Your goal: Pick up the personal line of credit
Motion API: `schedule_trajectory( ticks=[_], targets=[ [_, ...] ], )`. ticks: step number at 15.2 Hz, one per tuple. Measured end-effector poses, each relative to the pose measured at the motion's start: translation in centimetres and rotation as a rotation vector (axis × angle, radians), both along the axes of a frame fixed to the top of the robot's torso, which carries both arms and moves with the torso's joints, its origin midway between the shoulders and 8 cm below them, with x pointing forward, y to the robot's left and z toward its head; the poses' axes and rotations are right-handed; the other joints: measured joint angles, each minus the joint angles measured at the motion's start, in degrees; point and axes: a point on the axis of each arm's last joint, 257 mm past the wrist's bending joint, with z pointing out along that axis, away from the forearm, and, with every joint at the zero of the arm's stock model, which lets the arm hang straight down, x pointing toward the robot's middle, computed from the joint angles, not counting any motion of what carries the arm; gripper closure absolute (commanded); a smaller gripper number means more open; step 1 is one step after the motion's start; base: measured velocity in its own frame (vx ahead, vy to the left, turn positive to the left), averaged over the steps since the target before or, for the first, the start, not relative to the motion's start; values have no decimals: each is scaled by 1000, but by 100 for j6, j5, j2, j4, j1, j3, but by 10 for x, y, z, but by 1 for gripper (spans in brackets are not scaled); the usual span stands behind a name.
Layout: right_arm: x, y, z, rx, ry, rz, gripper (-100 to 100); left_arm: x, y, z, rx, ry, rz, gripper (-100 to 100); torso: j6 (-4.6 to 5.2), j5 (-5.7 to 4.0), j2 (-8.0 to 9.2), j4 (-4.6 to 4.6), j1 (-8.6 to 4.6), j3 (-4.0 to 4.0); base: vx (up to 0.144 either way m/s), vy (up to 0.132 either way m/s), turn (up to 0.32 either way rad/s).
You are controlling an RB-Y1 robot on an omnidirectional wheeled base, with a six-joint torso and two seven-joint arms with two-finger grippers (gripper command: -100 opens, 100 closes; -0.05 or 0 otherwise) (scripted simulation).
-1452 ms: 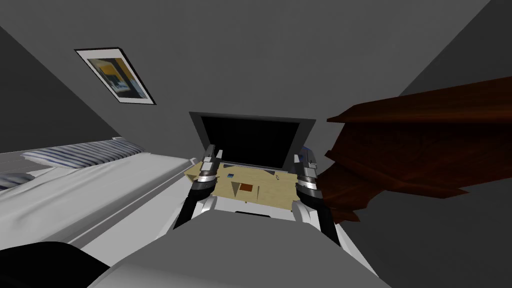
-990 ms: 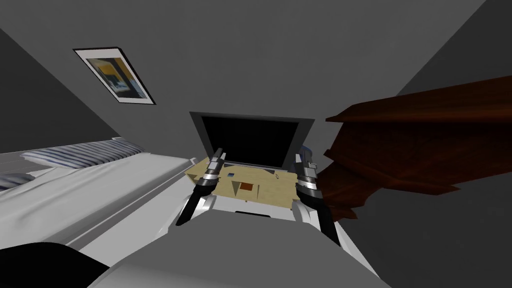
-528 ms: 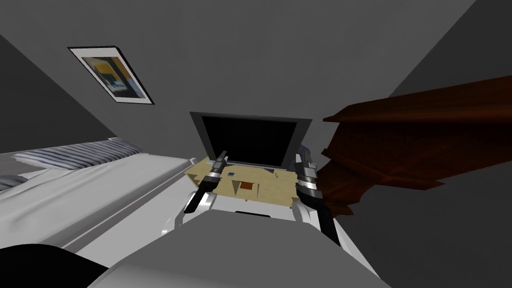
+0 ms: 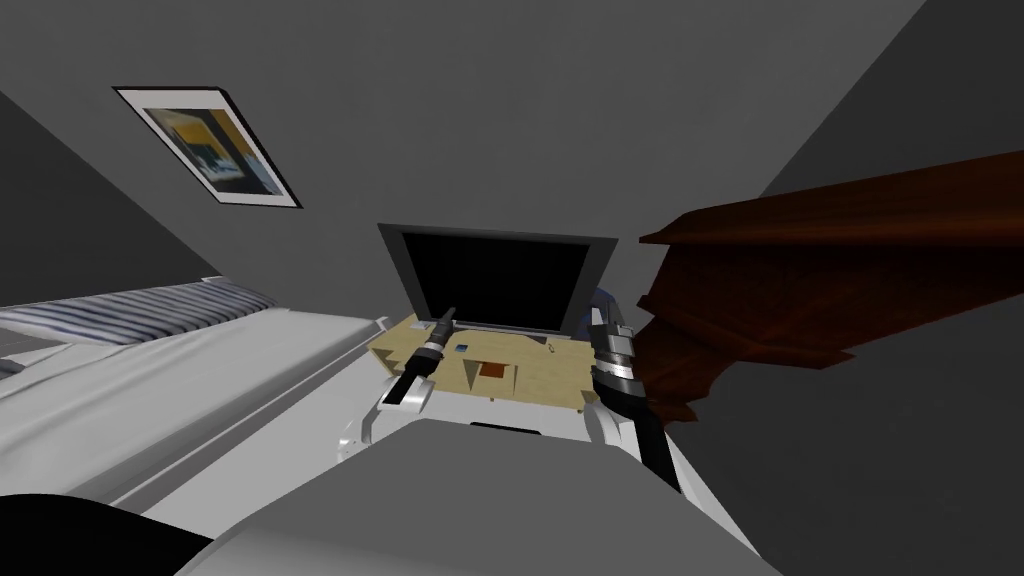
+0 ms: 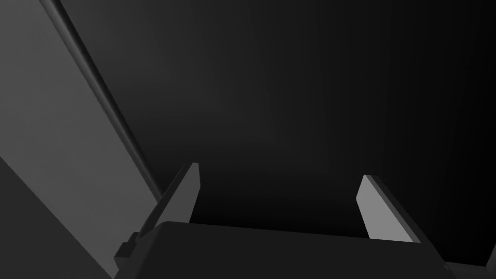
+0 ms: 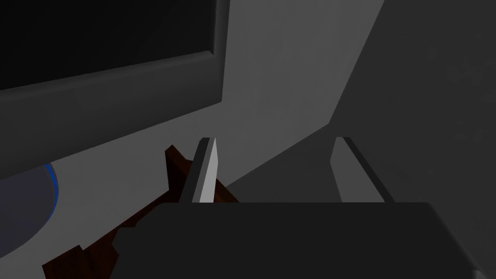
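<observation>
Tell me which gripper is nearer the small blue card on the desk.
Left. The left gripper hangs close beside the card, toward the monitor; the right gripper is off at the desk's right end.

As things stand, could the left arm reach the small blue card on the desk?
Probably yes: the left gripper, open, hangs above the desk close to the small blue card, nothing between them. It faces the dark screen, so it must tip down.

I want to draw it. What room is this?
Probably a bedroom: a bed with a striped pillow, a light wooden desk with a dark screen, and a framed picture.
</observation>
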Motion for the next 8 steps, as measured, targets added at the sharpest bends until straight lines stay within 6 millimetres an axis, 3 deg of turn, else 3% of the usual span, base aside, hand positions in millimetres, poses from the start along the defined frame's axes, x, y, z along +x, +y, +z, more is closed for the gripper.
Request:
schedule_trajectory(
  ticks=[8],
  targets=[
    [0, 0, 0, 0, 0, 0, 0, 25, 34, -67, -38, 196, 56, -100, -1, 0, -3, -1, -1, -2, -15, 7, -51]
  ],
)
